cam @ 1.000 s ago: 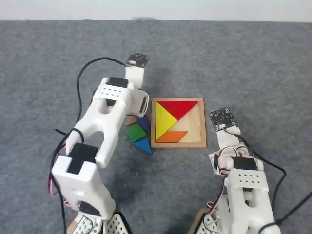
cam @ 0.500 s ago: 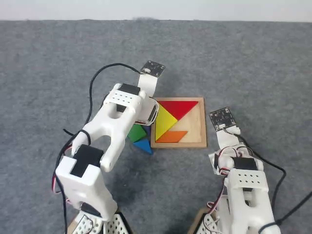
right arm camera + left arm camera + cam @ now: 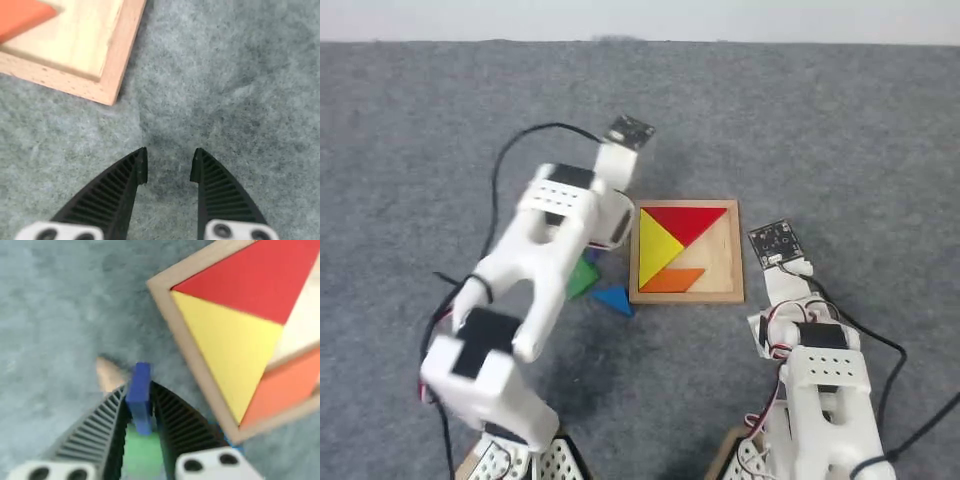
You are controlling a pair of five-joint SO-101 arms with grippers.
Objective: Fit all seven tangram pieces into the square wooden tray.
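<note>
Grey felt-like cloth covers the table. In the left wrist view, the left gripper (image 3: pixel 139 390) is seen pinching a dark blue tangram piece (image 3: pixel 142 374). The piece is held on edge between the ribbed fingers and sticks out just past their tips. Beneath the gripper a green piece (image 3: pixel 142 452) lies on the cloth. A pale tan corner (image 3: pixel 106 374) shows beside one fingertip, but what it belongs to cannot be told. The square wooden tray (image 3: pixel 165 305) lies just ahead of the fingertips and off to one side. A yellow triangle (image 3: pixel 230 345), a red triangle (image 3: pixel 250 277) and an orange piece (image 3: pixel 280 390) are seated inside it.

In the high view this pinch is hidden under the left arm's own body. A light blue triangle (image 3: pixel 614 298) is shown there on the cloth between the green piece and the tray, just off the tray's corner. A stretch of the tray's floor is bare on the side towards the right arm.

In the right wrist view, the right gripper (image 3: pixel 168 165) is held spread over bare cloth. A tray corner lies ahead of its fingertips, apart from them.
</note>
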